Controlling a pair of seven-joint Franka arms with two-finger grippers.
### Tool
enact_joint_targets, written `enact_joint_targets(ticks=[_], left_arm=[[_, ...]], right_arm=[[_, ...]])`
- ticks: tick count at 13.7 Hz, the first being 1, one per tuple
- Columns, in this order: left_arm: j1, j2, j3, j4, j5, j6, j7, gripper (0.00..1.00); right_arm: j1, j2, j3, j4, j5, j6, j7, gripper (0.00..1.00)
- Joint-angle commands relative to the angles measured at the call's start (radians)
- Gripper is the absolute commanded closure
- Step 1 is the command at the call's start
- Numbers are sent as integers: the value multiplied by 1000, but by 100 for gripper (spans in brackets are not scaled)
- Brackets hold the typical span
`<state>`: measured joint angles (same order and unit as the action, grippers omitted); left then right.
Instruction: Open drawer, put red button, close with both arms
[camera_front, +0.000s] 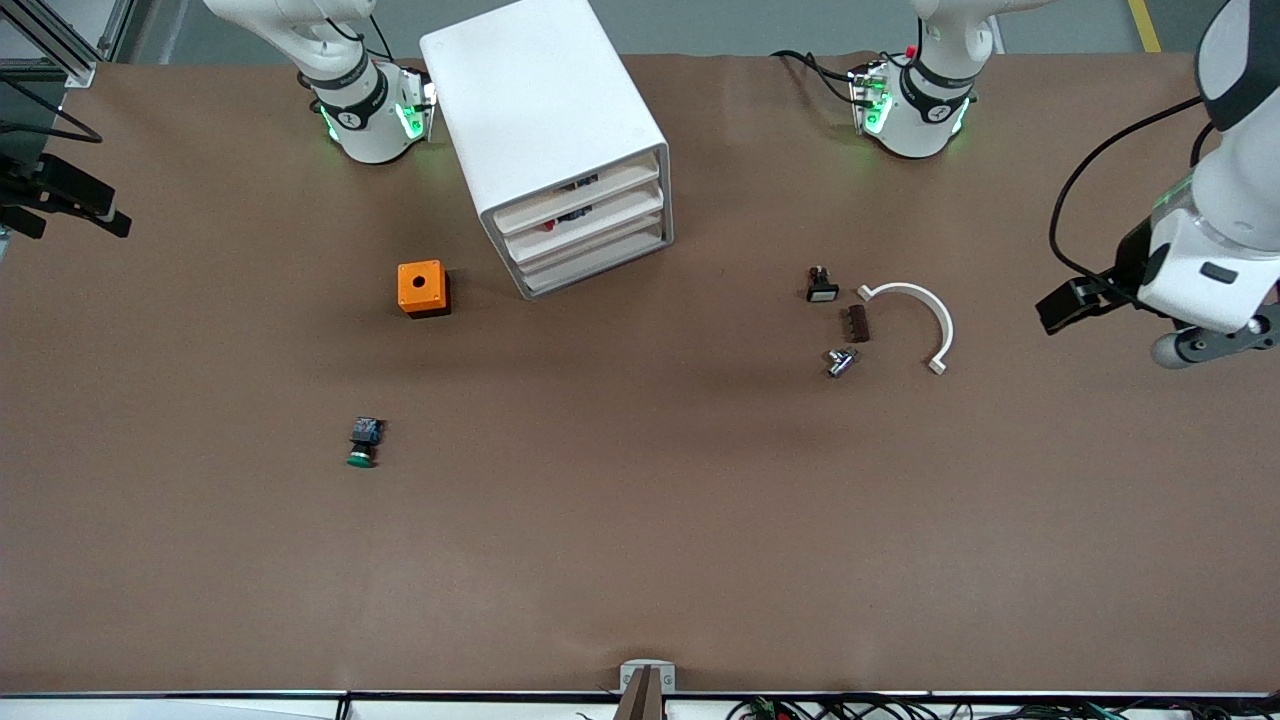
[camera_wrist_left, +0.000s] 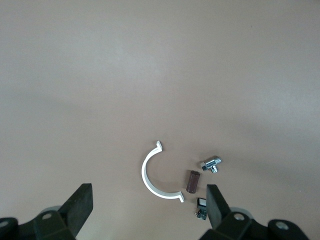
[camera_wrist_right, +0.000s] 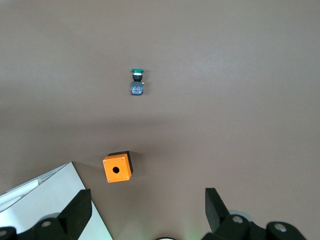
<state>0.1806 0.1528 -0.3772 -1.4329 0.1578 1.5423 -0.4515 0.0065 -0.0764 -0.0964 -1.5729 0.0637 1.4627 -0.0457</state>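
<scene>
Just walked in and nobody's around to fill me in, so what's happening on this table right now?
Nothing is being handled at the moment. Both white robot arms hang with open grippers: the left gripper above the table near a curved white plastic clip, and the right gripper well off to one side of the white four-drawer cabinet. All the cabinet's drawers look pushed in, including the second drawer from the top. An orange box sits beside the cabinet, and a green-capped push button lies nearer the front camera. No red-capped button lies out on the table.
</scene>
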Motion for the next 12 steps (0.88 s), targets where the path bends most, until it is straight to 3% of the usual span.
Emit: enact_joint_targets(ticks=[1, 12], left_arm=[[39, -38, -9, 2, -1, -42, 42, 0], [71, -160, 1, -76, -99, -88, 200, 0]], right_arm=[[-10, -37, 14, -39, 10, 24, 20, 0], [-11, -43, 14, -16, 10, 16, 18, 0]])
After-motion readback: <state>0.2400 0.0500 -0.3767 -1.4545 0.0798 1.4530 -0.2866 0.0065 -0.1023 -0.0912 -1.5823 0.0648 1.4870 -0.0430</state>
